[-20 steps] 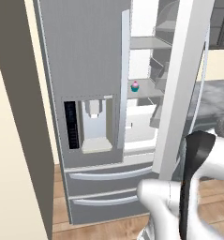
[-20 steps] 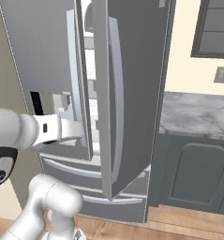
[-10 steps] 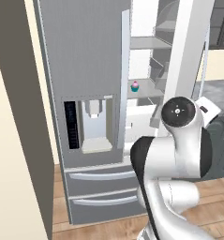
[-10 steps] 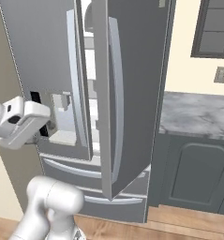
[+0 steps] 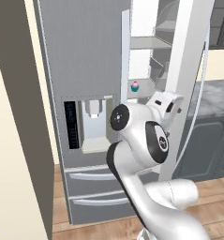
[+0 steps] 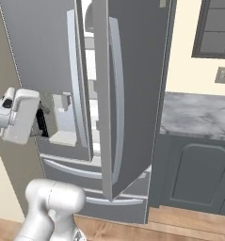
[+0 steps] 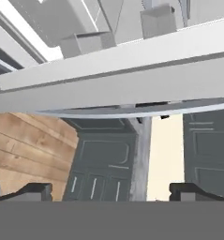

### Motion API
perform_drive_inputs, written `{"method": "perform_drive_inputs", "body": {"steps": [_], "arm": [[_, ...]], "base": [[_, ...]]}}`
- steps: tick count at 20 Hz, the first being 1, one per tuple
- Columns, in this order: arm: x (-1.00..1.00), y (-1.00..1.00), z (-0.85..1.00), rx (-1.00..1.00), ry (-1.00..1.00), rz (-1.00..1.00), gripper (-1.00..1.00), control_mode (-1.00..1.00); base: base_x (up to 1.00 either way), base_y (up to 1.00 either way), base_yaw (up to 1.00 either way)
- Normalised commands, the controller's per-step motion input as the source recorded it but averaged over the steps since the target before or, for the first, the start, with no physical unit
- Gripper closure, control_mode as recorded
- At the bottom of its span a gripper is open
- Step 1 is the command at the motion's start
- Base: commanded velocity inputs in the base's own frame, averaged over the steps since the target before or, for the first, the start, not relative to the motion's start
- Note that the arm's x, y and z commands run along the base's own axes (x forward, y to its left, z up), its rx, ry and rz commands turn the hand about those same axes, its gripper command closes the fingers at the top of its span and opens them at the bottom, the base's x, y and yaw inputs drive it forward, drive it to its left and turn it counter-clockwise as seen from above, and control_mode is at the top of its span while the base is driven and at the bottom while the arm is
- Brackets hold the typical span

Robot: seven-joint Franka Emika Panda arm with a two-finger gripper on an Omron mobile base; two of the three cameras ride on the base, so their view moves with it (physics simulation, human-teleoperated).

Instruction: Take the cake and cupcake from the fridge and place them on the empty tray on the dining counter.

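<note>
The white arm rises from the base and doubles back on itself in front of the fridge (image 5: pixel 90 70), its elbow bulking at mid-height and its hand turned toward the opened right-hand door (image 5: pixel 188 84). In the hand view the claw (image 7: pixel 111 190) is released, its two dark fingertips (image 7: pixel 31 190) standing wide apart with nothing between them, looking along the pale edge of the door at dark cabinet fronts and wood floor beyond. In the left base view the cupcake (image 5: pixel 135 86) sits on a shelf inside the open fridge compartment, just past the edge of the left door, above and to the left of the hand and apart from it. The claw holds nothing, and the cake cannot be made out.
</note>
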Motion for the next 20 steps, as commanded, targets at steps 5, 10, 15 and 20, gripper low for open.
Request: {"method": "perform_drive_inputs", "body": {"steps": [5, 10, 15, 20], "arm": [[0.78, 0.00, 0.00, -0.09, 0.27, -0.01, -1.00, -1.00], [0.41, 0.00, 0.00, 0.00, 0.06, 0.00, -1.00, -1.00], [0.36, 0.00, 0.00, 0.00, 0.02, 0.00, -1.00, -1.00], [0.61, -0.13, 0.00, 0.00, 0.00, 0.00, -1.00, -1.00]], "base": [[0.00, 0.00, 0.00], [0.00, 0.00, 0.00], [0.00, 0.00, 0.00], [0.00, 0.00, 0.00]]}}
